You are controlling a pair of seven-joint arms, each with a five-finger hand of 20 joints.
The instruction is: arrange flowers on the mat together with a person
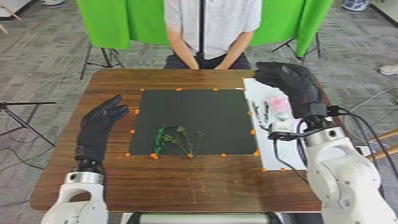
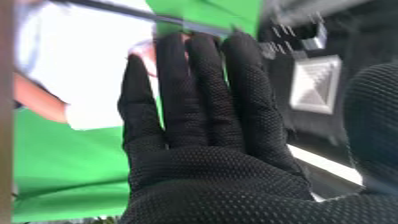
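One half-curled left hand (image 1: 103, 114) and straight right hand (image 1: 290, 84) hang outside the mat's (image 1: 192, 107) edges.

No words, labels, brands, numbers or signs can be read in the head view; none can be read in the right wrist view either.

Green sprigs (image 1: 181, 130) too small to identify, blurred pink item (image 1: 279, 104), perhaps a flower
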